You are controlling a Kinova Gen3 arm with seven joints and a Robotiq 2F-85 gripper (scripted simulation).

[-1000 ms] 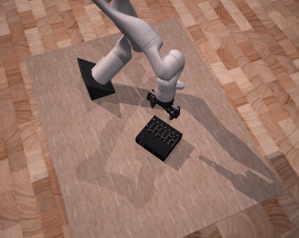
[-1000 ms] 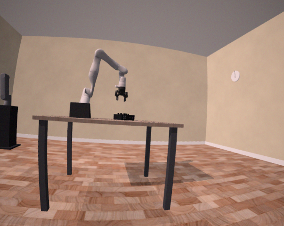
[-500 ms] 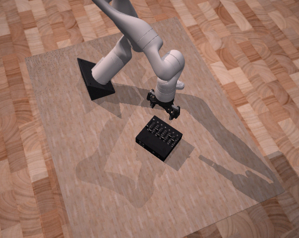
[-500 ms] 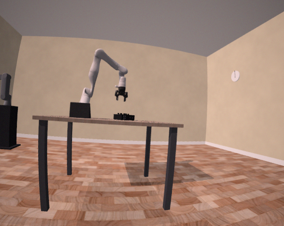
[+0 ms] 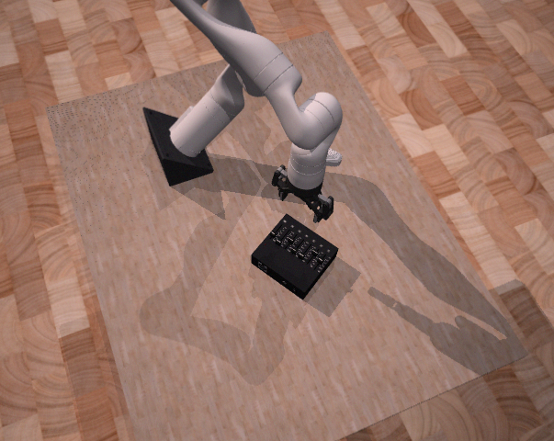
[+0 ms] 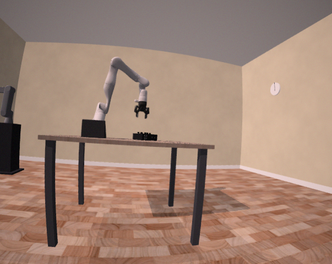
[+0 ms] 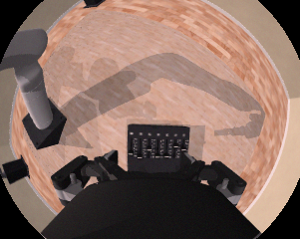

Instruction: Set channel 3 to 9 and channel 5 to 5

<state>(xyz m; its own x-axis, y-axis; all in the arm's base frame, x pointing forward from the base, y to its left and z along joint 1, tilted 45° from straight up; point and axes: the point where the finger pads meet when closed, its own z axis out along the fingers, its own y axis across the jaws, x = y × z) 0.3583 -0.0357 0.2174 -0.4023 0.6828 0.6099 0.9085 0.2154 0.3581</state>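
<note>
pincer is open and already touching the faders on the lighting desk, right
Not quite. The pincer is open, but it touches nothing: the exterior view shows it hanging well above the lighting desk, with a plain gap between them.
</note>
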